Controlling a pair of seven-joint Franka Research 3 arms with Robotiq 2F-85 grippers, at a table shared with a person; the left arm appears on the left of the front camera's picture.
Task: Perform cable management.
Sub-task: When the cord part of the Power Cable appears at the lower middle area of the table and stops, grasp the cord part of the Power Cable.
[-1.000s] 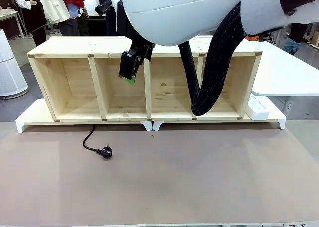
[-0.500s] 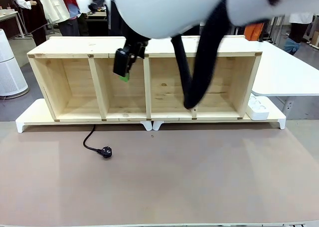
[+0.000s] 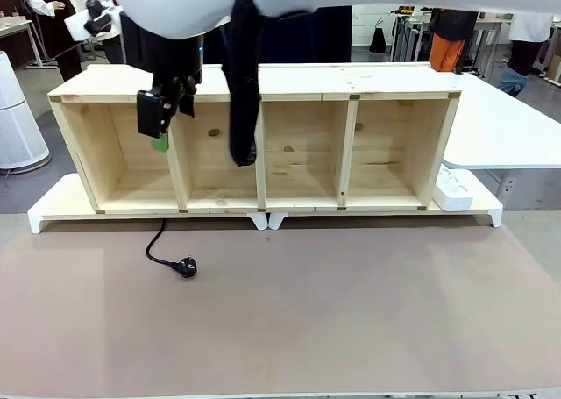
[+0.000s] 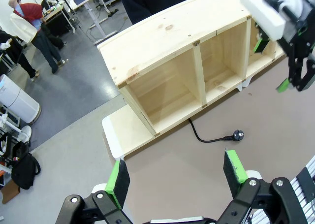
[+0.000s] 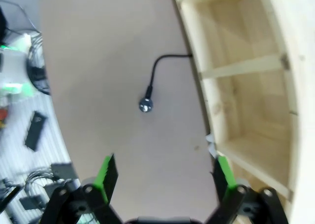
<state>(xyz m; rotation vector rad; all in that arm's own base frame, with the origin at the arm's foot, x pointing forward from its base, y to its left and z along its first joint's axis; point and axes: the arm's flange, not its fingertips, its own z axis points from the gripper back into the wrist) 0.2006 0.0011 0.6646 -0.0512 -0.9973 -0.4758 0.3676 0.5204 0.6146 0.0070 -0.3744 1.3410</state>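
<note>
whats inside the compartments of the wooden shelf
The four compartments of the wooden shelf show bare wood, nothing stored. The right gripper and the arm's black hose cover parts of the two left ones, so those patches cannot be checked.

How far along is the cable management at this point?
Done: nothing visible. The cable lies loose on the table, running out from under the shelf, its plug free.
In hand: the right gripper hangs open and empty in front of the shelf, above the cable. The left gripper is open and empty too.
Left: gripping the cable and tidying it away, likely all of the job.
</note>
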